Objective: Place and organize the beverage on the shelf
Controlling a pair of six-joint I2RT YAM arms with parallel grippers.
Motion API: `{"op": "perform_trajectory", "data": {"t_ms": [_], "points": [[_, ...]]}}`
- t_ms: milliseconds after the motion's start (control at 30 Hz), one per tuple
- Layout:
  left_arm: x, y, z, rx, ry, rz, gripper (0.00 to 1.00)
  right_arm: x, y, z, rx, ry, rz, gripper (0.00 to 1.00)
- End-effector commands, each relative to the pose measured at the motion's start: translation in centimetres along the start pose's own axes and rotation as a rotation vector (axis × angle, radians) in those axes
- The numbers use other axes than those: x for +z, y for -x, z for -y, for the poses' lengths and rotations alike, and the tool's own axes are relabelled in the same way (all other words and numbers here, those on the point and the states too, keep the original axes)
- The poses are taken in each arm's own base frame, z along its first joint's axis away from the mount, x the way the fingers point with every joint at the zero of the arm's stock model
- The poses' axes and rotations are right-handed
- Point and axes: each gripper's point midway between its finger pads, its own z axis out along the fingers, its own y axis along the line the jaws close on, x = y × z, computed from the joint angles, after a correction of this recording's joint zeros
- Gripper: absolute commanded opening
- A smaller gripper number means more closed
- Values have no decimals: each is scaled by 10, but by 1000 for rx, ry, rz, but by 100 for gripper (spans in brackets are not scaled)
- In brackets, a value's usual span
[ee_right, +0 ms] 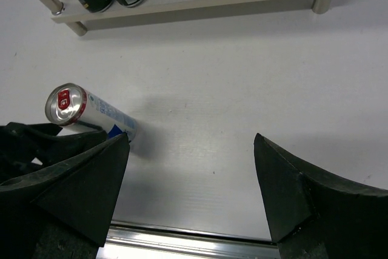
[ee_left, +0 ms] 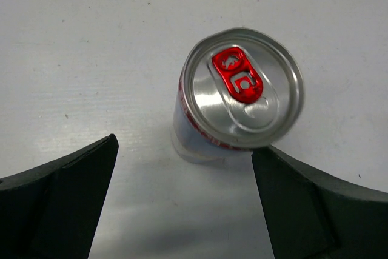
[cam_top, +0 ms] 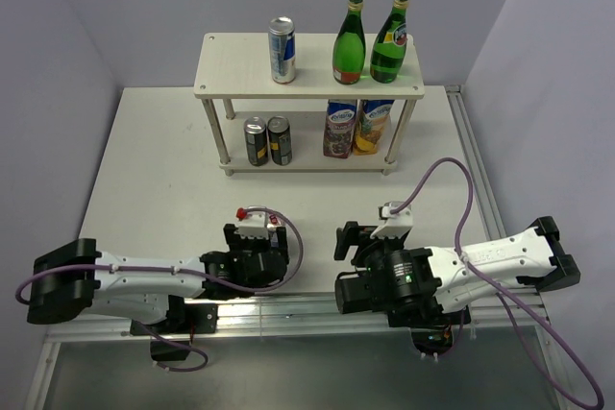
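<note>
Left gripper (ee_left: 184,144): jaws released, grasping nothing. The slim silver metal can with red pull-tab (ee_left: 242,89) stands upright on the white bench (ee_left: 73,40), centre-right of frame. Right gripper (ee_right: 191,136): jaws released, empty.

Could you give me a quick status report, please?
Left pincer open, beside red-tab can, upright on table, not gripped. Right pincer open, empty. Shelf top has room; nothing blocking.

my left gripper (ee_left: 185,148) hangs low, jaws spread wide; my right gripper (ee_right: 191,142) gapes too, holding nothing; both arms (cam_top: 135,276) reach inward
</note>
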Motion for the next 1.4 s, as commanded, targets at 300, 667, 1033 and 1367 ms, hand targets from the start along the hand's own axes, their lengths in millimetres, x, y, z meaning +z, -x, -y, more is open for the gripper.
{"op": "perform_trajectory", "data": {"t_ms": [300,667,1033,1367], "points": [[50,18,22,-24,-31,51,97,3,3,30,-6,-17,34,90],[29,92,24,-12,53,98,12,4,4,19,-21,13,50,89],[-54,315,26,43,43,357,3,1,21,1,-32,47,96,89],[-45,456,22,90,2,511,2,0,25,-1,-31,51,99,89]]}}
